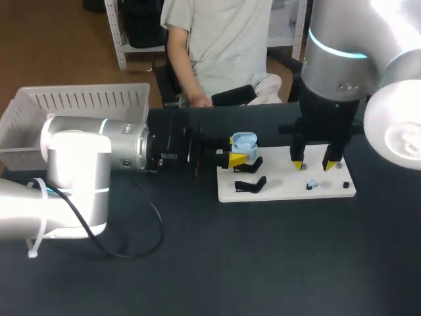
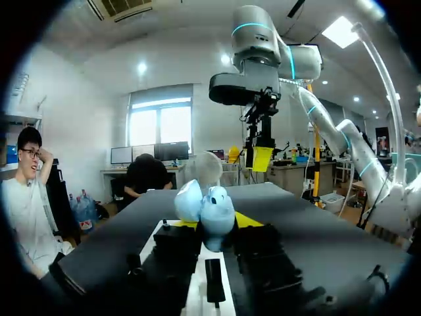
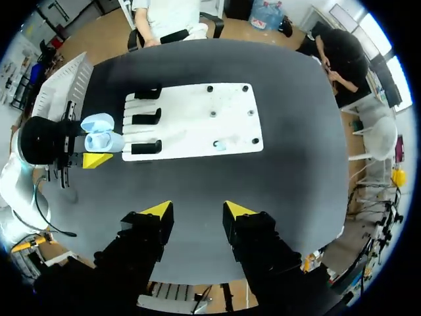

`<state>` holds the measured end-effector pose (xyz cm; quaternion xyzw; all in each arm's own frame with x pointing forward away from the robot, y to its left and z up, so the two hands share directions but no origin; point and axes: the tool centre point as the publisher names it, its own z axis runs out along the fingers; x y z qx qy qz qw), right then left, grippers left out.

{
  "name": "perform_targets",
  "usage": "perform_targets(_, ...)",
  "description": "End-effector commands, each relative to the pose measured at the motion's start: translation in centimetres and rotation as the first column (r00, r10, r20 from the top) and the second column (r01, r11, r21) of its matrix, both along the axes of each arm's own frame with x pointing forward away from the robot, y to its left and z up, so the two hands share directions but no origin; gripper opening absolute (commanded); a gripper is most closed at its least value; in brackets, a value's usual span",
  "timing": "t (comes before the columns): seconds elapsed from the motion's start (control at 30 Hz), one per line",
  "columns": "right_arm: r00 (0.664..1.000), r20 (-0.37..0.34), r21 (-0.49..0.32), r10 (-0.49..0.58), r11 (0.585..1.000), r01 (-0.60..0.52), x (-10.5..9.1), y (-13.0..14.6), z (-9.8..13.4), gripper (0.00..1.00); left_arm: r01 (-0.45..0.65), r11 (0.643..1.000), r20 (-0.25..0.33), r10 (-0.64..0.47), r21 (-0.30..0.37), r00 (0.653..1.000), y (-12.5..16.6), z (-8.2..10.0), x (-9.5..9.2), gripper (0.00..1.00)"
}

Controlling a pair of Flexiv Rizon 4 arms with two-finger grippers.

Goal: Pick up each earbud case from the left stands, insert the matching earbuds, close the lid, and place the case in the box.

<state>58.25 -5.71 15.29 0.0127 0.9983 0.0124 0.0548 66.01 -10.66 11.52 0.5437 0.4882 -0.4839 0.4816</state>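
Holding the earbud case (image 1: 243, 140) with its lid open, the left gripper (image 1: 235, 151) is clamping it at the left edge of the white board (image 1: 283, 192), by the black stands (image 1: 251, 185). The right gripper (image 1: 316, 163) is hovering over the board's right half, fingers apart, empty. An earbud (image 1: 312, 185) is lying beneath it. Best approach: descend straight, pinch it squarely, and hold the case level during insertion.

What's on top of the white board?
Three black stands, a few dark pegs and one tiny pale blue earbud. From the head view, the left gripper and its earbud case cover one stand.
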Motion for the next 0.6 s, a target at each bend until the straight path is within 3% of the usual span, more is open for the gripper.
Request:
perform_targets(0.03,0.998,0.002,0.07,0.061,0.996,-0.061,0.6,-1.8,-1.4,0.47,-0.001,1.0,0.0,0.001,0.002,1.0,-0.1,0.0,0.0,0.0)
perform_targets(0.37,0.963,0.083,0.032,0.256,0.965,-0.259,1.3,-4.0,-4.7,0.49,-0.001,1.0,0.0,0.001,0.002,1.0,-0.1,0.0,0.0,0.0)
perform_targets(0.6,0.947,0.086,0.031,0.309,0.949,-0.313,2.7,-4.8,-7.2,0.6,-0.001,1.0,0.0,0.001,0.002,1.0,-0.1,0.0,0.0,0.0)
